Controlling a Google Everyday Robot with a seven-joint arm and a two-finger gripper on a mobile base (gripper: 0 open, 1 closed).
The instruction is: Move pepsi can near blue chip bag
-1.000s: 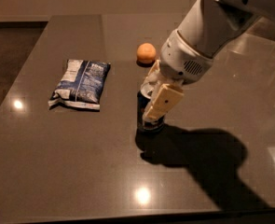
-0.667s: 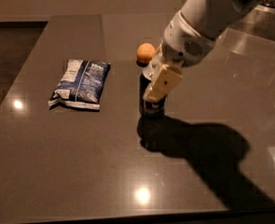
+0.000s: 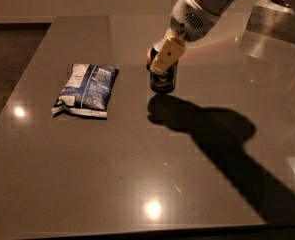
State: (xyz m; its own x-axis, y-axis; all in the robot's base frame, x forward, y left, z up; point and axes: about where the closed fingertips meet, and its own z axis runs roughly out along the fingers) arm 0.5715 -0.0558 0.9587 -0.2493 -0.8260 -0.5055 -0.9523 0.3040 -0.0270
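**Pepsi can [image 3: 163, 81] being carried toward orange**

We are holding the can upright at mid-bench [image 3: 137, 174], the gripper [image 3: 163, 59] clamped on its top, apart from the bag. We are judging the transport unfinished: the next move is calling for travel toward the orange, then release just beside it.

High camera looks down across the table [image 3: 137, 179], end effector [image 3: 157, 66] upper centre.
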